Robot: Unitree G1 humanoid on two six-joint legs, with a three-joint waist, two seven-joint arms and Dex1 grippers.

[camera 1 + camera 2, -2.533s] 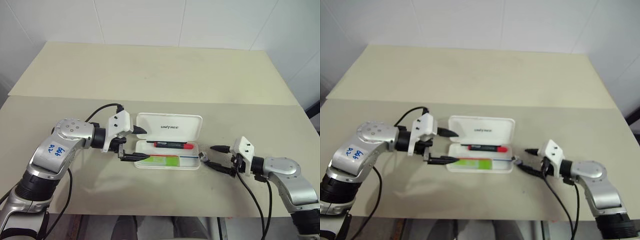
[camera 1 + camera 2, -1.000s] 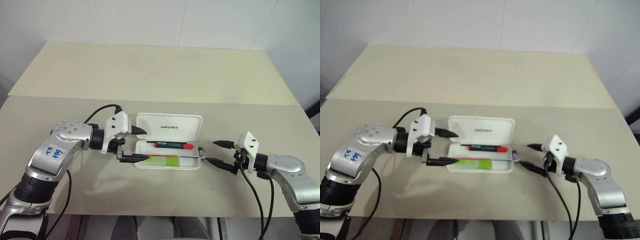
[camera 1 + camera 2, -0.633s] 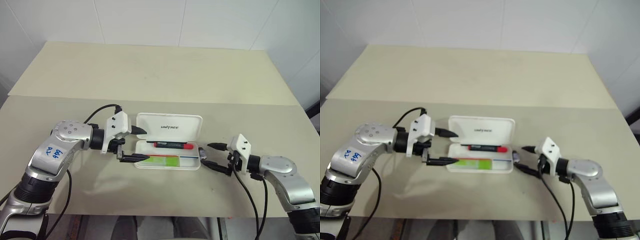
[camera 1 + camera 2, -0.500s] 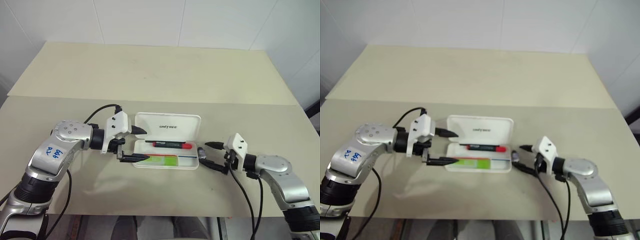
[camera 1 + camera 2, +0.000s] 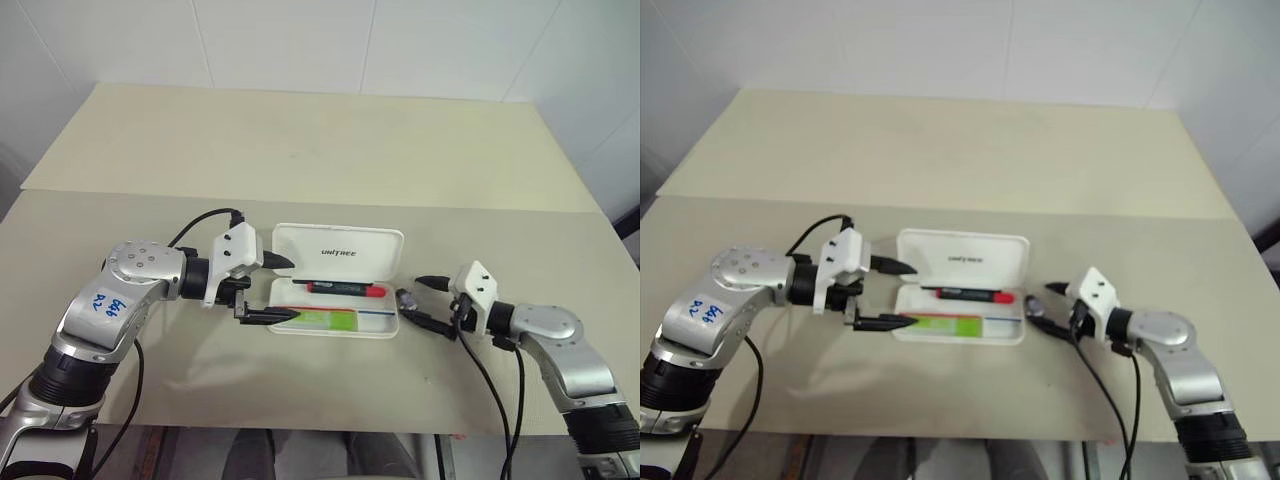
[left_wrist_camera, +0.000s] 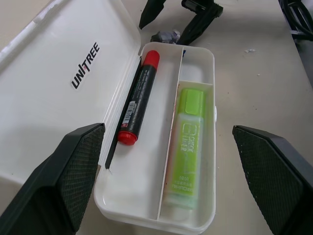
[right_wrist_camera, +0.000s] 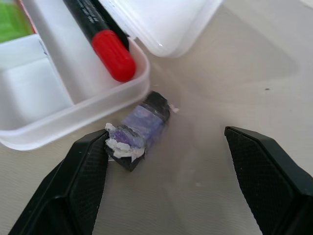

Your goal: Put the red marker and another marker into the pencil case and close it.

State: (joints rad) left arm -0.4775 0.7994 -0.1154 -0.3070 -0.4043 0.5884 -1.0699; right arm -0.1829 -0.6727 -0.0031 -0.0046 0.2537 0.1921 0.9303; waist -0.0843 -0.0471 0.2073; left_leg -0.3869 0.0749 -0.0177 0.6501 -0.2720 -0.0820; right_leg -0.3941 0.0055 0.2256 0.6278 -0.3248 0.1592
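Squarely near the middle of the beige table (image 5: 300,160), toward its front edge: the pencil case (image 5: 337,295), white, lid thrown back toward the far edge, "UNITREE" lettering facing up. Inside the tray, three compartments split by thin dividers. Lying in the compartment next to the hinge: the red marker (image 6: 138,98), dark barrel, red cap pointing to the case's right end. Resting in the longer front compartment: another marker (image 6: 188,147), a lime-green highlighter, pale end toward the left end of the case. Lid not yet shut.

Hovering at the left end of the case: left gripper (image 5: 280,288), jaws spread wide, one black finger up by the lid's corner, the other low by the tray's front corner, holding nothing.

Moving slowly beside the right end of the case: right gripper (image 5: 426,301), fingers parted, gripping nothing. Sitting on the table just beside the tray's right end wall, seemingly touching it: a small dark grey stubby cylinder (image 7: 138,131) with a purplish wrap and white smears, close against one black fingertip (image 7: 85,169) in the right wrist view; actual contact with that finger impossible to tell.
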